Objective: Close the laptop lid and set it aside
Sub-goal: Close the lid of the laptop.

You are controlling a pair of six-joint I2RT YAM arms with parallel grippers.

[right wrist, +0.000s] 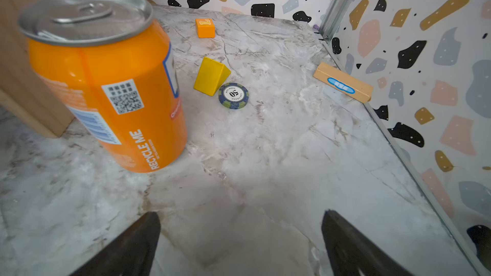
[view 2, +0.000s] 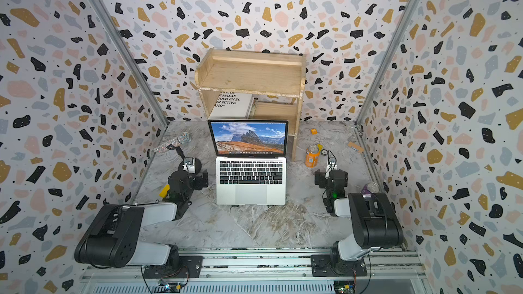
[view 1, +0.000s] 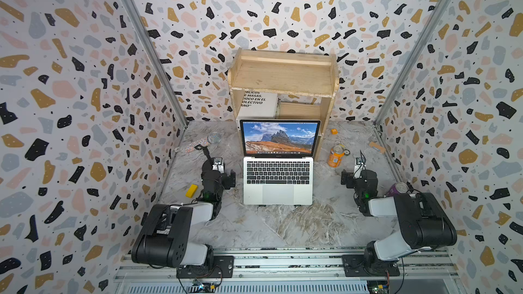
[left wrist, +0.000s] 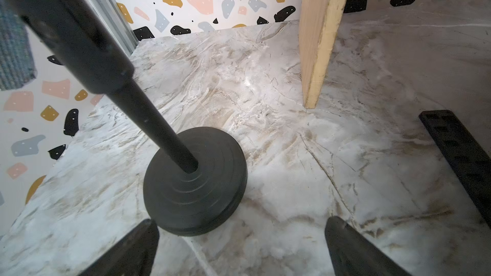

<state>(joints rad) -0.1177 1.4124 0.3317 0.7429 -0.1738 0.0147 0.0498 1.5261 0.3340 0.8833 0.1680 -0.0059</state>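
Observation:
The silver-grey laptop [view 1: 278, 193] [view 2: 251, 193] lies open in the middle of the marble table, black keys facing up. Its lid [view 1: 280, 138] [view 2: 248, 138] stands upright with a mountain picture on the screen. My left gripper [view 1: 218, 165] [left wrist: 240, 224] hovers just left of the keyboard, open, with a microphone stand's black base just beyond its fingertips. My right gripper [view 1: 359, 165] [right wrist: 240, 216] hovers to the right of the laptop, also open and empty. Neither touches the laptop, which shows in neither wrist view.
A wooden shelf [view 1: 283, 80] holding a white book [view 1: 259, 104] stands behind the lid. A microphone [view 1: 202, 142] on a black stand [left wrist: 195, 181] is by my left gripper. An orange can [view 1: 336, 156] [right wrist: 106, 80], yellow wedge [right wrist: 211, 76], poker chip [right wrist: 233, 96], purple can [view 1: 397, 189] and yellow block [view 1: 192, 190] lie around.

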